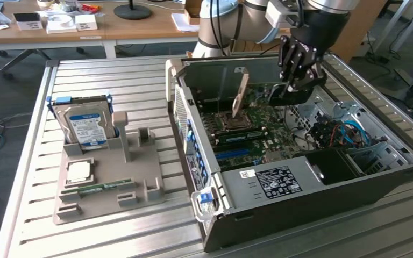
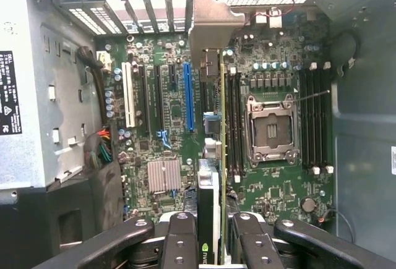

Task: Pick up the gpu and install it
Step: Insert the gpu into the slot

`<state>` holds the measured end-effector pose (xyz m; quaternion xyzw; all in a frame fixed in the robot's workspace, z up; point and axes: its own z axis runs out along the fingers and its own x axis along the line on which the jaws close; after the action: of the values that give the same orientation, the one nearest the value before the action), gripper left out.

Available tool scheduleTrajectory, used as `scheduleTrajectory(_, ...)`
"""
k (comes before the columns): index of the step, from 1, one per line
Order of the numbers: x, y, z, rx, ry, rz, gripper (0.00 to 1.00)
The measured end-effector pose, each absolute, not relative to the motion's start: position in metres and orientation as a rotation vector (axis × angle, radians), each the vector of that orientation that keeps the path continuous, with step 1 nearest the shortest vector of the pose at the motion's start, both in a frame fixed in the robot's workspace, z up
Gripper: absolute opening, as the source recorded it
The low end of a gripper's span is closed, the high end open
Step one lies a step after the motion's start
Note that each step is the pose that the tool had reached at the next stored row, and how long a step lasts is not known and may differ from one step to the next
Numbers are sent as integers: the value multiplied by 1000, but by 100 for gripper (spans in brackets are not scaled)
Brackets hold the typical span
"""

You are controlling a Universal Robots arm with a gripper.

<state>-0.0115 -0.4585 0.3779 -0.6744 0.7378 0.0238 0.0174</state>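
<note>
Holding gpu (image 2: 211, 182) edge-on over motherboard (image 2: 161, 127) inside case (image 1: 300, 207); pincer (image 2: 213, 250) clamped on gpu.

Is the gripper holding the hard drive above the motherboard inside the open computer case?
Not quite. The gripper holds the gpu, a thin card, not the hard drive. The wrist view shows it edge-on, clamped above the motherboard inside the case. The hard drive stands in the grey holder on the table.
</note>
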Motion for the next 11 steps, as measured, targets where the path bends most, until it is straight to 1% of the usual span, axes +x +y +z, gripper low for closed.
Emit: scheduleTrajectory(11, -15, -459, 374, -2098, 2289, 74, 27)
